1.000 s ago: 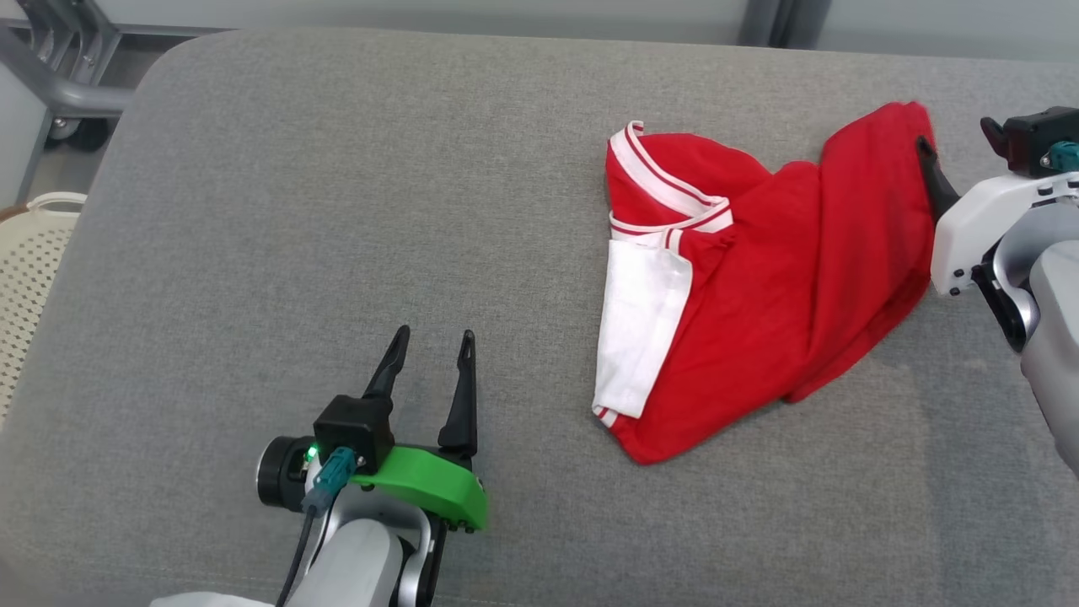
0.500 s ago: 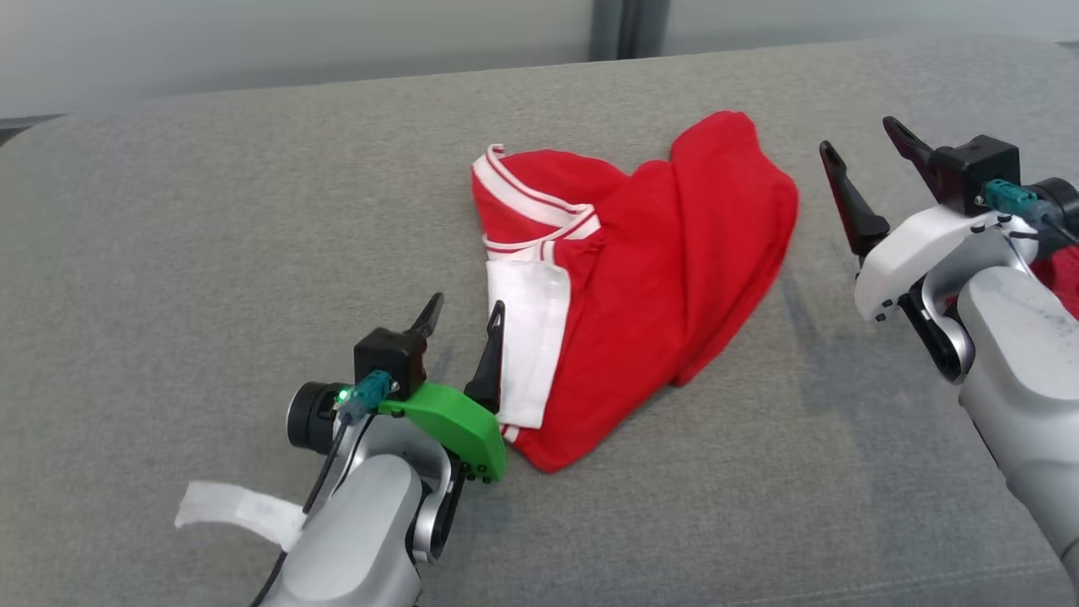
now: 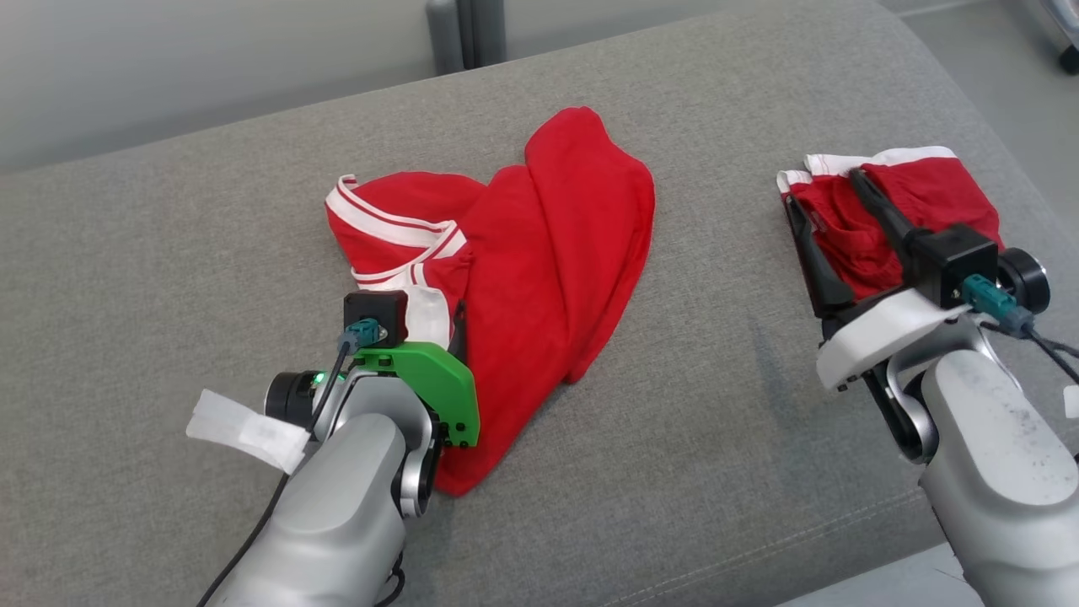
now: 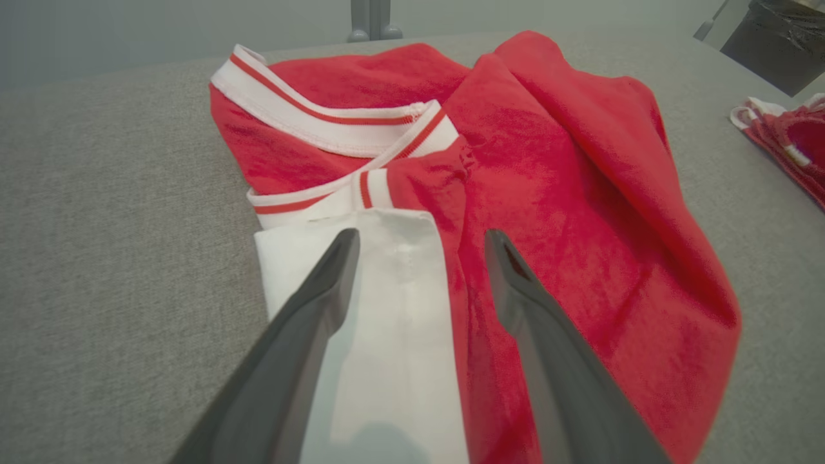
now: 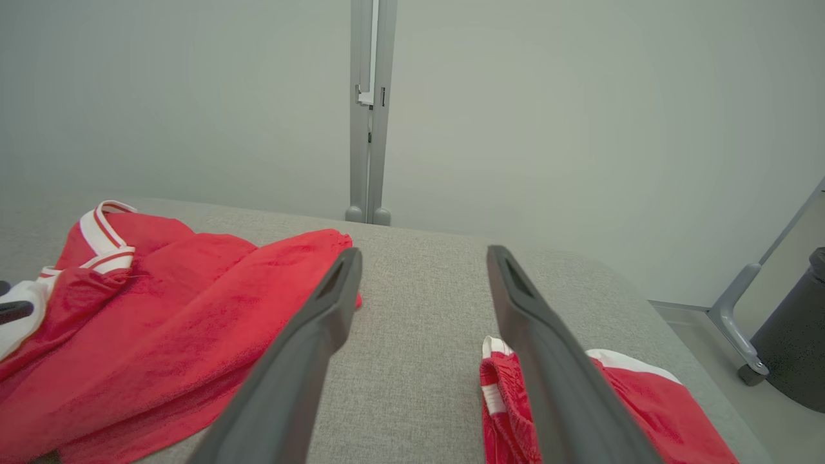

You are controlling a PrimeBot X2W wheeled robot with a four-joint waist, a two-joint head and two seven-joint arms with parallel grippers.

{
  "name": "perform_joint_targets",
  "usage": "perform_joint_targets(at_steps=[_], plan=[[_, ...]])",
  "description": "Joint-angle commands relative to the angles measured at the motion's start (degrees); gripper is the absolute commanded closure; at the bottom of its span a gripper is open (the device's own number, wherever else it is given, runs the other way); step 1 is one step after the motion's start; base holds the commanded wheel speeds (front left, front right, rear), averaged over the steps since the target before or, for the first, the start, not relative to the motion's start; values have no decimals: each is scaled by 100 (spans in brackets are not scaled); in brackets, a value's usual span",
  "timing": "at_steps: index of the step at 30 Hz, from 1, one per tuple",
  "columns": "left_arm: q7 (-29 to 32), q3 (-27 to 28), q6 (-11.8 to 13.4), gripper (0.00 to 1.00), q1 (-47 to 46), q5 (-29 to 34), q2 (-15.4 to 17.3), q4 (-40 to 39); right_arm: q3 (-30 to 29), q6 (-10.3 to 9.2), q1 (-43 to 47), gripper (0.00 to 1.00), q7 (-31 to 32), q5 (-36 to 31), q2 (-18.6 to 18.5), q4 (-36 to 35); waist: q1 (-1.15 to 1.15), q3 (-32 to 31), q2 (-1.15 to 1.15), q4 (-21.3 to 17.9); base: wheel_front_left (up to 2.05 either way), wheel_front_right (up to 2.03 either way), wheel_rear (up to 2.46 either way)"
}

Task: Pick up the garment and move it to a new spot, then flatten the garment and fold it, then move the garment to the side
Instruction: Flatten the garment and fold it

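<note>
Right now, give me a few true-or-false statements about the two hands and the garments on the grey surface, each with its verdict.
1. The left hand is open over the white sleeve of the red shirt. True.
2. The right hand grips the shirt. False: it is open, holding nothing.
3. A second red garment lies to the shirt's right. True.
4. The shirt lies flat and neatly folded. False: it is bunched and creased.

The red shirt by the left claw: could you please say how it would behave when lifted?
Probably floppy: the red shirt lies in soft folds, so it should sag from one pinch. Likely light, lying thin on the grey cushion. Pushed, it may bunch, not slide.
</note>
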Motion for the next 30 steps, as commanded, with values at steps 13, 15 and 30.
perform_joint_targets(at_steps=[13, 15, 30], plan=[[-78, -279, 499, 0, -500, -570, 27, 730, -460, -2, 780, 0, 60, -449, 576, -705, 0, 22, 0, -350, 0, 0, 0], [-153, -332, 571, 36, -567, -678, 27, 832, -492, -2, 840, 0, 75, -496, 631, -782, 0, 28, 0, -370, 0, 0, 0], [-462, -661, 499, 100, -694, -1105, 27, 1020, -680, -2, 1032, 0, 61, -551, 664, -960, 0, -57, 0, -213, 0, 0, 0]])
